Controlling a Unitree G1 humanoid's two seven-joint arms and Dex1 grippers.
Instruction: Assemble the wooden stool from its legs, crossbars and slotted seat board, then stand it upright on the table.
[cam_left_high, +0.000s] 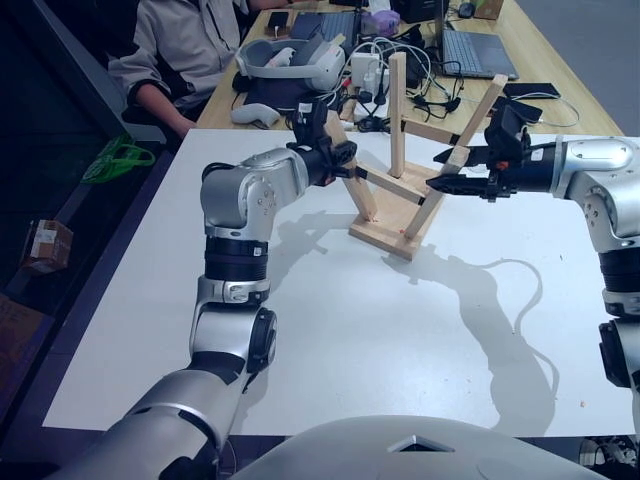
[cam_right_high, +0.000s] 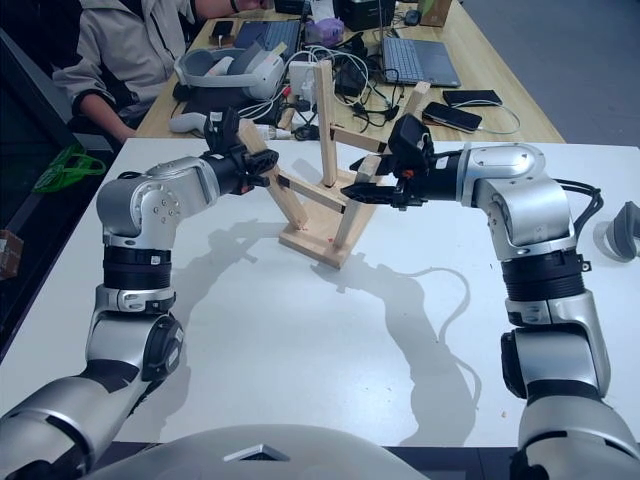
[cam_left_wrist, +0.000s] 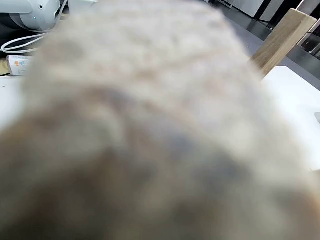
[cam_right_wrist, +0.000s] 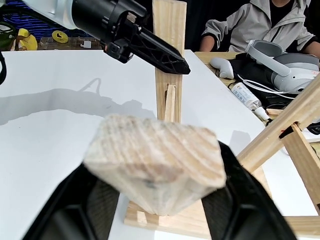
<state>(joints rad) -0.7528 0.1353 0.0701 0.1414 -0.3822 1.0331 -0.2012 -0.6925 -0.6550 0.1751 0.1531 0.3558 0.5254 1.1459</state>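
stool (cam_left_high: 398, 120) upside down at upper centre, seat board (cam_left_high: 390, 238) flat on the table (cam_left_high: 300, 330). left gripper (cam_left_high: 350, 168) clamps the up-slanting left-hand leg (cam_left_high: 362, 195), right gripper (cam_left_high: 445, 172) clamps the right-hand leg (cam_left_high: 478, 112), each arm nearest its own.

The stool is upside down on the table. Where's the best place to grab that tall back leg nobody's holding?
Probably its bare upper half, above the crossbar, pinching flat faces and coming in level from the near side. The tall back leg stands nearly upright off the seat board, and lower down crossbars crowd it.
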